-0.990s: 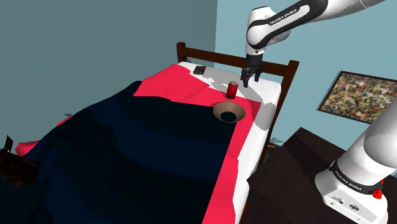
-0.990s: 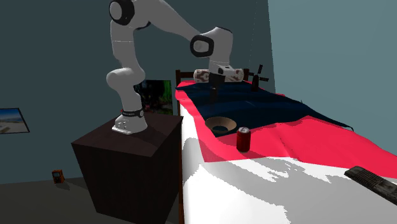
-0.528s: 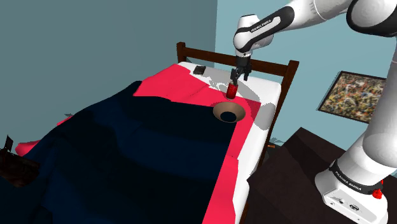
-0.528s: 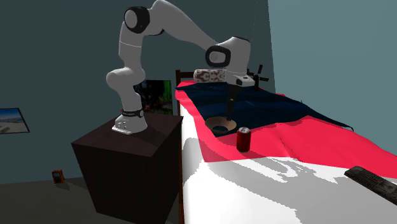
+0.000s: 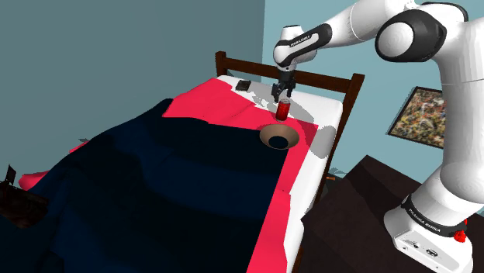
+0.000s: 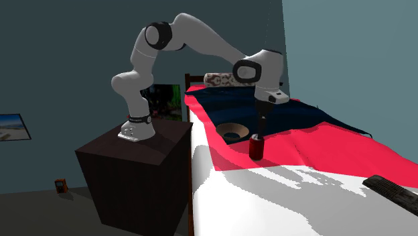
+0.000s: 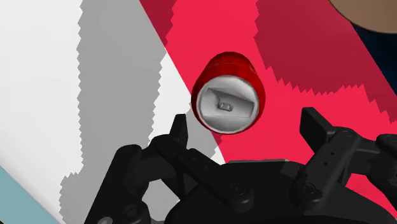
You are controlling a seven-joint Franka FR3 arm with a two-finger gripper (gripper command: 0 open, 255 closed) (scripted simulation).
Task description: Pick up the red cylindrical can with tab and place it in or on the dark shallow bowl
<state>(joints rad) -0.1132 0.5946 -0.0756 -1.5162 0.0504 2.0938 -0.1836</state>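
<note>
The red can [image 5: 283, 110] stands upright on the red bedspread, its silver top with a tab [image 7: 226, 105] facing the wrist camera. My black gripper [image 5: 281, 95] hangs directly above it, fingers [image 7: 181, 131] open and spread wider than the can, not touching it. In the second exterior view the gripper [image 6: 261, 131] ends just over the can [image 6: 256, 147]. The shallow bowl [image 5: 280, 137], dark outside and tan inside, rests beside the can on the edge of the dark blue blanket, also visible as the bowl [image 6: 231, 131] behind the can.
A dark wooden headboard [image 5: 333, 81] runs behind the can. A black remote [image 6: 395, 190] lies on the white sheet, seen as a small dark remote [image 5: 243, 84] near the headboard. The dark blue blanket [image 5: 155, 186] covers most of the bed. My stand [image 6: 137, 174] is beside the bed.
The arm has swung toward the can and lowered; the gripper went from beside and above the can to directly over it. Can and bowl have not moved.
</note>
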